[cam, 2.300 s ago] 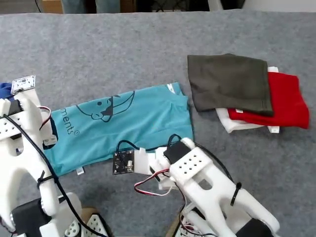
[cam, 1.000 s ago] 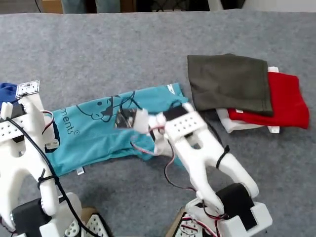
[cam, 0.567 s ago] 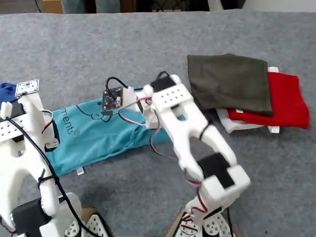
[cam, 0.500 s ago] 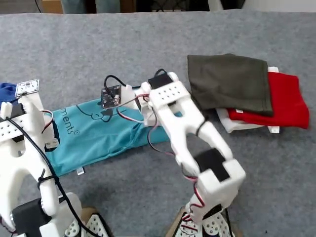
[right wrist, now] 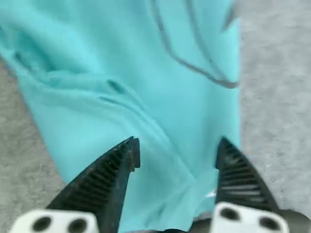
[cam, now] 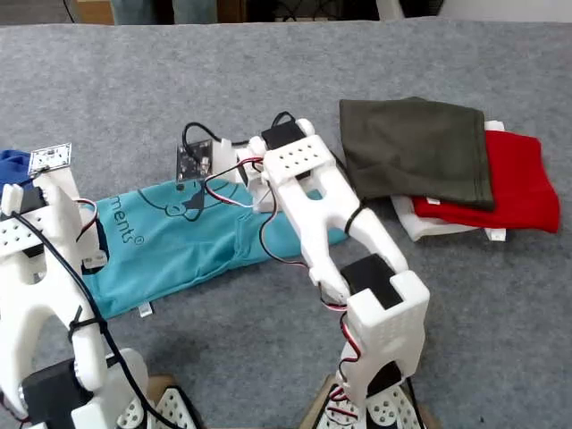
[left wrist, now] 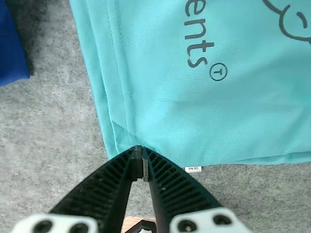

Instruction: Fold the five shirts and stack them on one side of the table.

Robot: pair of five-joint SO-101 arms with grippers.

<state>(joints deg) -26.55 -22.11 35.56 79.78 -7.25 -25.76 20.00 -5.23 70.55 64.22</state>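
Note:
A teal shirt (cam: 170, 246) with a dark print lies flat across the left-middle of the table. My right arm (cam: 304, 179) stretches over its far right part. In the right wrist view my right gripper (right wrist: 177, 145) is open wide just above the teal shirt (right wrist: 146, 87), with nothing between its fingers. My left arm (cam: 40, 232) stands at the shirt's left end. My left gripper (left wrist: 139, 154) is shut, its tips at the hem of the teal shirt (left wrist: 194, 97) near a corner. A blue shirt (cam: 9, 165) lies at the far left edge.
At the right, a folded dark olive shirt (cam: 416, 147) tops a stack with a red shirt (cam: 518, 188) and a white shirt (cam: 420, 223) under it. Grey felt (cam: 223, 71) covers the table, bare at the back and in the front middle.
My right arm has swung from the shirt's near edge across it to its far side, and the near edge has wrinkled a little. The left arm has barely moved.

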